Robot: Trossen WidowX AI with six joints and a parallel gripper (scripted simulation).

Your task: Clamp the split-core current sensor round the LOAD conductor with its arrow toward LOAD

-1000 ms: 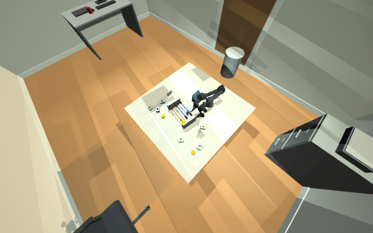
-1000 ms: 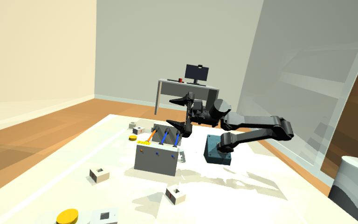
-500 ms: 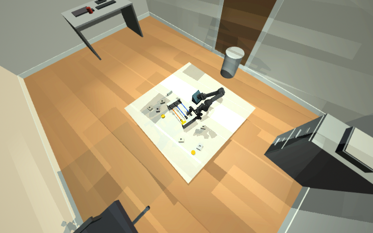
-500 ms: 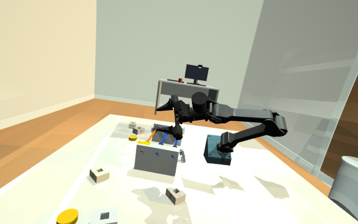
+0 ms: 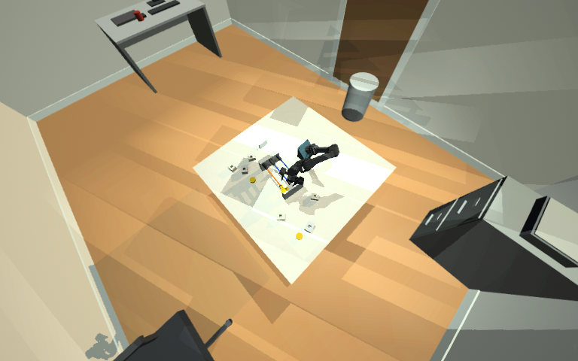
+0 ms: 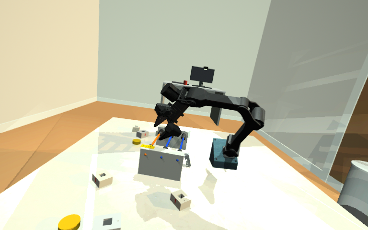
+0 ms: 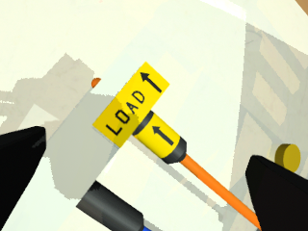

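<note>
Tool point(image 5: 284, 178) point(image 6: 157, 132) point(image 7: 148, 152) open above orange conductor point(image 5: 274, 178) point(image 6: 155, 139) point(image 7: 218, 190); gray bin point(image 5: 360, 100) point(image 6: 355, 187) near door point(image 5: 375, 42) point(image 6: 357, 121), contents hidden.

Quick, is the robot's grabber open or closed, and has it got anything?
Gripper: open wide, holding nothing; it's above the orange wire.

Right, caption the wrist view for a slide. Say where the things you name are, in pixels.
Open fingers frame the yellow LOAD marker point(image 7: 131, 104) and the orange conductor point(image 7: 218, 190).

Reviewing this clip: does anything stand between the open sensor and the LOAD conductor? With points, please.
Yes: the two blue conductors point(image 5: 284, 164) point(image 6: 182, 143) point(image 7: 146, 229) run between the open sensor point(image 6: 188, 160) and the orange LOAD conductor point(image 5: 274, 177) point(image 6: 155, 139) point(image 7: 218, 191).
</note>
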